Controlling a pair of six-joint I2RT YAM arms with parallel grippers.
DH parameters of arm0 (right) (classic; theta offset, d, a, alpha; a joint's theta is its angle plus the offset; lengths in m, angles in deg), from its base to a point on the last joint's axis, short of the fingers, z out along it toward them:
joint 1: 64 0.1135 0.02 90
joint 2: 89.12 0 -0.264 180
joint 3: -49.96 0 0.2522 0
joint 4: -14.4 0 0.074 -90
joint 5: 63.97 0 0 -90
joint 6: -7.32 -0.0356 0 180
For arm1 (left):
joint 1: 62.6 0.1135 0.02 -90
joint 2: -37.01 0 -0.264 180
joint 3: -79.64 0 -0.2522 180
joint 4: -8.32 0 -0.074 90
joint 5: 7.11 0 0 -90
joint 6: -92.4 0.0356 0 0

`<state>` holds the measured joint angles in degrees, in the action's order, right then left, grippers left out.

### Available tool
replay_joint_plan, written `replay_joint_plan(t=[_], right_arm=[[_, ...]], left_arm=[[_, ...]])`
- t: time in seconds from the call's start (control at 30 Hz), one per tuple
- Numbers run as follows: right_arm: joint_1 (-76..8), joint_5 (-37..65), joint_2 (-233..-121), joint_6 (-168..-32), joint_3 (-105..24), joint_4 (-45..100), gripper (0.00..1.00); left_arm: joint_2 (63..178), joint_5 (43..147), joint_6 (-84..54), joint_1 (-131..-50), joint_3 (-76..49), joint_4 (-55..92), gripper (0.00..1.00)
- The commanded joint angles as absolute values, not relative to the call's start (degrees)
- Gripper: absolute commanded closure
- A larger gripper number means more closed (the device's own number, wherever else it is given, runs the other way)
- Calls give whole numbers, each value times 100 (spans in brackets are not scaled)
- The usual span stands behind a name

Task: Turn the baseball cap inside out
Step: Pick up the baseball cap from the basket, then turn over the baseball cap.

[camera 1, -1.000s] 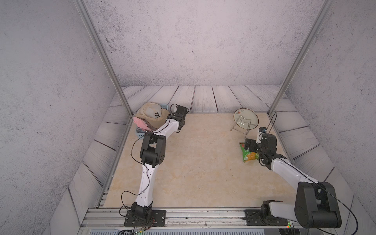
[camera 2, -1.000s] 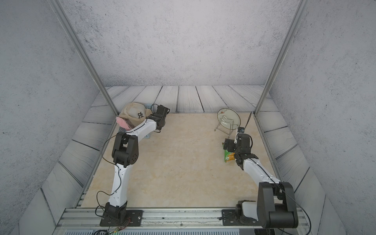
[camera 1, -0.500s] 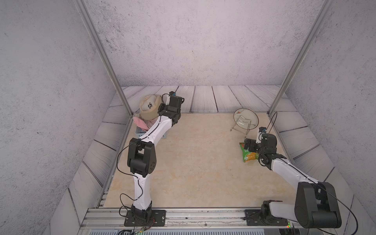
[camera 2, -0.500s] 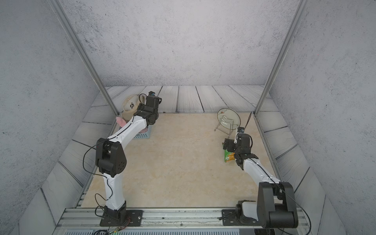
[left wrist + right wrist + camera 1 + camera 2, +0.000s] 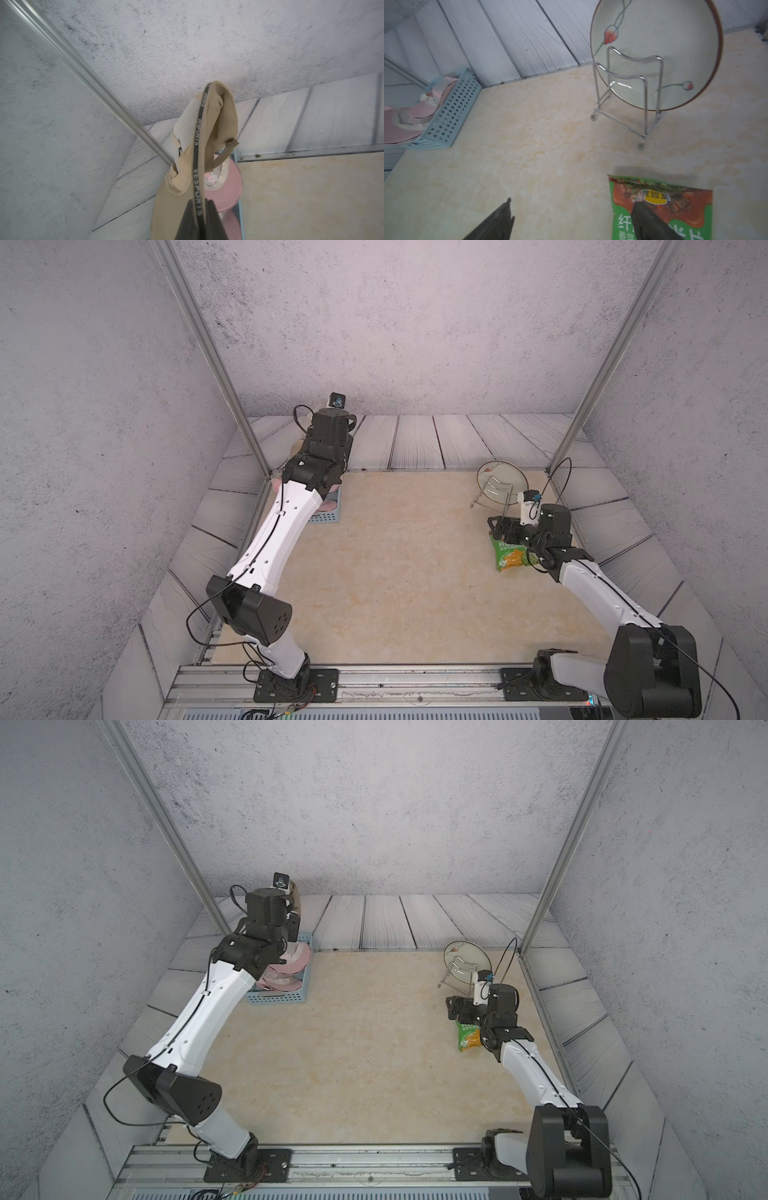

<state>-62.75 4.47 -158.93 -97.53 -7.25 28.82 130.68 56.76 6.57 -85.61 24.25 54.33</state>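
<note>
The basket (image 5: pixel 286 996) stands at the bench's (image 5: pixel 353 1052) back left, with other caps (image 5: pixel 291 963) in it; the cap (image 5: pixel 224 124) hangs above it. At the back right the plate (image 5: pixel 664 27) stands in the rack (image 5: pixel 645 104), the bag (image 5: pixel 685 207) before it.

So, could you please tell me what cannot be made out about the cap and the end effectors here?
- Baseball cap: in a top view the left arm's wrist hides all but a sliver.
- Left end effector: the left wrist view's edge cuts off all but the fingertips shut on the cap.
- Right end effector: the right wrist view cannot show whether a finger touches the snack bag.
</note>
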Motion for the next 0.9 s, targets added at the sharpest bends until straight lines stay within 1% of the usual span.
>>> replay_joint_plan(t=[0.0,0.07,0.17,0.23,0.33,0.43,0.6,0.63,0.77,0.87], right_arm=[[-6270,-812,-15444,-10030,-999,3301,10],[-6240,-1282,-15315,-10240,-1061,3366,13],[-6088,-1780,-15098,-10620,-1034,3325,18],[-5932,-2027,-14929,-10807,-1006,3287,21],[-5593,-2216,-14734,-10912,-990,3274,25],[-5081,-2102,-14630,-10898,-972,3298,28],[-4250,-1627,-14899,-10797,-952,3409,41],[-4113,-1605,-15052,-10832,-971,3442,46],[-3743,-1348,-15464,-10883,-977,3419,59],[-3540,-1072,-15793,-10851,-1015,3388,65]], left_arm=[[12782,7727,-427,-8581,2390,6031,100],[12594,8662,-1014,-8581,2056,5802,100],[12342,9659,-1983,-8581,1302,5105,100],[12223,10099,-2761,-8581,705,4529,100],[12156,10488,-3703,-8591,-212,3707,100],[12212,10939,-4464,-8590,-969,3070,100],[12281,11586,-5348,-8674,-1998,2025,100],[12237,11609,-5516,-8681,-2260,1836,100],[12064,11758,-5942,-8709,-3083,1073,100],[11972,11863,-5844,-8712,-3304,1161,100]])
